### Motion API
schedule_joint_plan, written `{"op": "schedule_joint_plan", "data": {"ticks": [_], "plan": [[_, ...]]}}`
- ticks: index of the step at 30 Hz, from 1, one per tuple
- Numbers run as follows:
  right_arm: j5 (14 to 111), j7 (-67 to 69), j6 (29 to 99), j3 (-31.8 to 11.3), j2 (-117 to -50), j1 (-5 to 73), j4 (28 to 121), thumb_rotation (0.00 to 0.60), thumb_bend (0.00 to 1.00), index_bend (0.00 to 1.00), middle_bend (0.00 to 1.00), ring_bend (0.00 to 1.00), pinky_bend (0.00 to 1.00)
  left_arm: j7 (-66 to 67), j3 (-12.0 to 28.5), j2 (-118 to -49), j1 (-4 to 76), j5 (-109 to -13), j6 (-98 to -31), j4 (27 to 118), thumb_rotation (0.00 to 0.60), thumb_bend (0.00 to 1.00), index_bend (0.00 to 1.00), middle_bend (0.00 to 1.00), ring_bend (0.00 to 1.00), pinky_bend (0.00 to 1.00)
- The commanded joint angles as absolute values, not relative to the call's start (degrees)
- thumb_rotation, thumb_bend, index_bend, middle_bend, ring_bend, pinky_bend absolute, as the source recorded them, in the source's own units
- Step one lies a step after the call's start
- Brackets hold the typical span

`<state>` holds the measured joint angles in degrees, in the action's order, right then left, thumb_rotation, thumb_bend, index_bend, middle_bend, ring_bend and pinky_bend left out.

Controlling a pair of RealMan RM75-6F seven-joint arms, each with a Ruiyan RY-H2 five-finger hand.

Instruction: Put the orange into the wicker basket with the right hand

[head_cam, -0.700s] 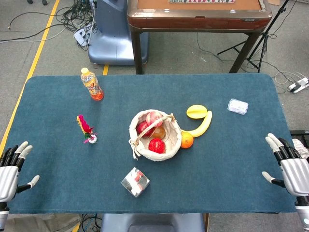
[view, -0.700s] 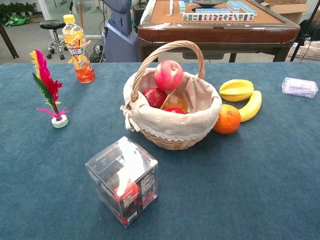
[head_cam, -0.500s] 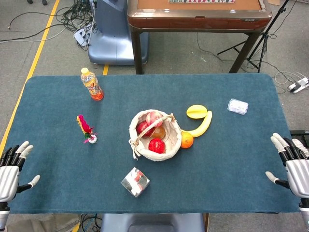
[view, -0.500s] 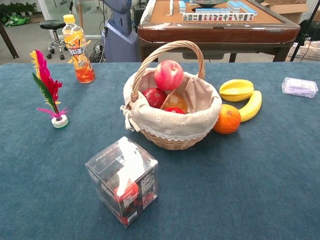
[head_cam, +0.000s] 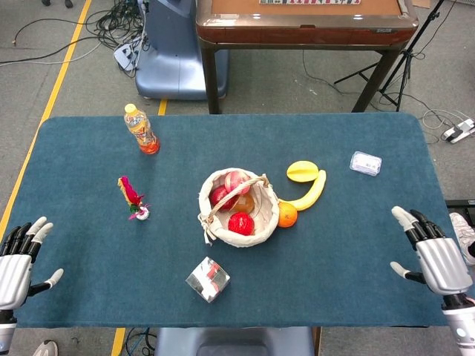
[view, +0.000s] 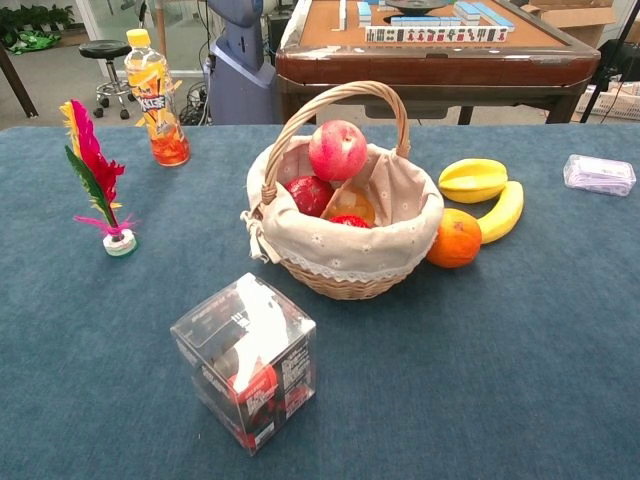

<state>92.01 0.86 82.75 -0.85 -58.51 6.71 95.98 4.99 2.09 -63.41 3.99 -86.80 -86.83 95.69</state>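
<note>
orange point(head_cam: 287, 215) on table touching wicker basket point(head_cam: 223, 230) right side, beside banana point(head_cam: 310, 193) | likely firm, round, rolls; grasp top/outer side | right hand point(head_cam: 434, 256) fingers spread, empty, well apart

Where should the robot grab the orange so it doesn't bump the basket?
Probably from above and from its own right side. The orange sits against the basket on its left, with the banana close behind, so only its top, front and right are free. The open right hand could wrap its fingers over the top.
</note>
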Motion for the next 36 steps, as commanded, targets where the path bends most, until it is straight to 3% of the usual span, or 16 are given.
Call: {"op": "schedule_joint_plan", "data": {"ticks": [1, 8, 15, 36], "plan": [[92.30, -0.39, 77.96, -1.53, -58.54, 10.23, 98.08, 0.600, 0.08, 0.08, 0.17, 0.09, 0.24, 5.00, 2.06, -63.40, 3.89, -86.80, -86.97, 95.71, 0.600, 0.22, 0.13, 0.04, 0.02, 0.02], [87.64, 0.97, 65.53, -3.94, -60.08, 18.00, 100.36, 0.600, 0.09, 0.16, 0.20, 0.09, 0.25, 4.74, 1.87, -63.31, 3.64, -87.20, -87.42, 95.74, 0.600, 0.22, 0.13, 0.04, 0.02, 0.02], [81.19, 0.51, 55.50, -6.63, -63.99, 24.95, 98.68, 0.600, 0.09, 0.18, 0.22, 0.09, 0.25, 4.42, 1.81, -63.10, 3.11, -87.14, -88.13, 95.80, 0.600, 0.22, 0.13, 0.04, 0.02, 0.02], [64.97, -6.04, 46.49, -10.84, -79.34, 35.83, 86.78, 0.600, 0.09, 0.18, 0.22, 0.09, 0.25, 4.18, 1.57, -62.56, 1.97, -86.91, -89.14, 95.86, 0.600, 0.22, 0.13, 0.04, 0.02, 0.02]]}}
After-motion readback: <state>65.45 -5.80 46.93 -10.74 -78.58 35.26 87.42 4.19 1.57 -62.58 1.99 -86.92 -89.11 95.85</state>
